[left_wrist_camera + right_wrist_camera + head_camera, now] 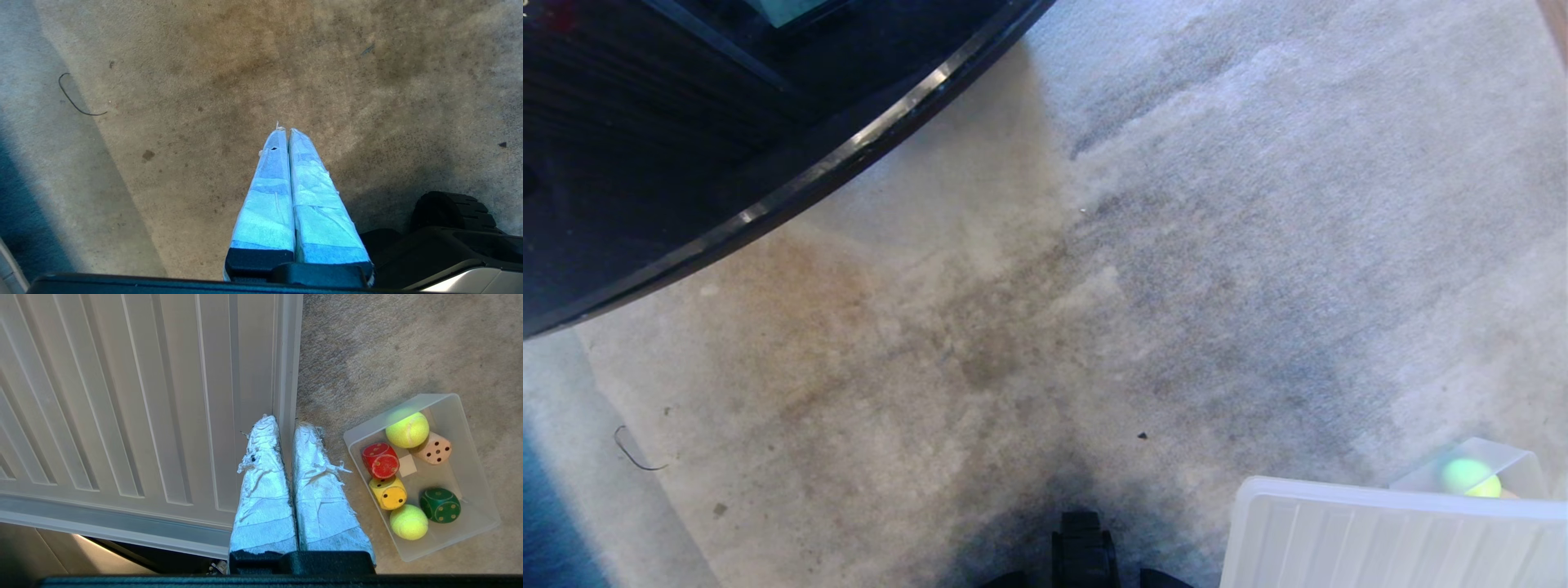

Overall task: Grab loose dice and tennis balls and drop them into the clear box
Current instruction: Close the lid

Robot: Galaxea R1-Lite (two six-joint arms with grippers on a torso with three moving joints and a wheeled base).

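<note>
Apparently done: dice [388,493] and tennis balls [407,430] sit inside clear box [479,506], beside right gripper [289,424]
Grippers: right and left gripper [284,131] both clenched, empty, parked since nothing remains

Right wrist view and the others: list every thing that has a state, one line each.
clear box: upright on the carpet, open-topped, holding all six pieces
tennis balls: both inside the box
dice: red, yellow, green and beige, all inside the box
ribbed tray: flat beside the box
left pincer: shut, empty
right pincer: shut, empty
</note>
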